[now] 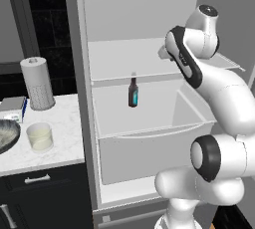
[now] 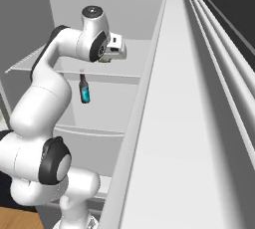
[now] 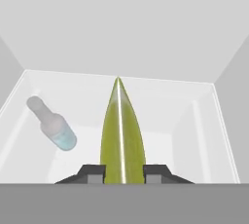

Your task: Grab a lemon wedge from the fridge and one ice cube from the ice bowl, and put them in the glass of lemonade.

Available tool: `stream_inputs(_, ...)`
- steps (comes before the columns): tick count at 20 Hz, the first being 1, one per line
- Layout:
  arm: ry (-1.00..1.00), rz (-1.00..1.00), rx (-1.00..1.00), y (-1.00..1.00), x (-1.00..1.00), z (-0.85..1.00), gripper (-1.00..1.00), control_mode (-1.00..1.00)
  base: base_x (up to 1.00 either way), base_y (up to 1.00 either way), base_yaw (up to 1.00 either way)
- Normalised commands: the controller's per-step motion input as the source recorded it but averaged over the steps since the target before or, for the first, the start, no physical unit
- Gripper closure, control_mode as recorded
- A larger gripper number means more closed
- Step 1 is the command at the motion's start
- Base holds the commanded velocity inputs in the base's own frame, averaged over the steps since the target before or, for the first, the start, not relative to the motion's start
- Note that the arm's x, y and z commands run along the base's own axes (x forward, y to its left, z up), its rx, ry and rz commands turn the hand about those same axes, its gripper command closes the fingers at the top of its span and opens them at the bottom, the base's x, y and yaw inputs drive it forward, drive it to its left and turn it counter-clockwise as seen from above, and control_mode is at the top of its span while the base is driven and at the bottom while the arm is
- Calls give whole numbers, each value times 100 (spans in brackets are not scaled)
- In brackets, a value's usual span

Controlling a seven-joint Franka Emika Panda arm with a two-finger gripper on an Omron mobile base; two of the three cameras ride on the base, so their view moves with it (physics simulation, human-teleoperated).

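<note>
Lemon wedge pinched at the fridge shelf

Fridge (image 1: pixel 89 98) stands open, white interior exposed. Arm reaches in at the height of the upper shelf (image 1: pixel 124 61). Hand view: the two fingers (image 3: pixel 124 174) sit tight against either side of the lemon wedge (image 3: pixel 121 135), a yellow-green crescent seen edge-on with a pale line down its middle, its tip pointing away from the hand. Wedge held between the fingers. In the right base view the fingers (image 2: pixel 103 59) are at the shelf edge with a speck of yellow-green showing beneath the hand.

Small dark bottle (image 1: pixel 133 91) with teal lower half stands upright in the compartment below the shelf; in the hand view it shows to the left of the wedge, apart from it.

Left of the fridge, on the marble desk (image 1: pixel 64 143): glass of lemonade (image 1: pixel 40 137) near the front edge, ice bowl (image 1: pixel 7 136) just beside it at the picture's left edge, paper-towel roll (image 1: pixel 36 83) behind, well apart from the glass.
</note>
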Motion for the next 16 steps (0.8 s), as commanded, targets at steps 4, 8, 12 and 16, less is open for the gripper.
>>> stream_inputs(4,-1,0,0,0,-44,0,100,-100,0,0,0)
stream_inputs(8,-3,0,0,0,-98,0,100,-100,0,0,0)
stream_inputs(12,0,0,0,0,-100,0,100,-100,0,0,0)
stream_inputs(16,0,0,0,0,-100,0,100,-100,0,0,0)
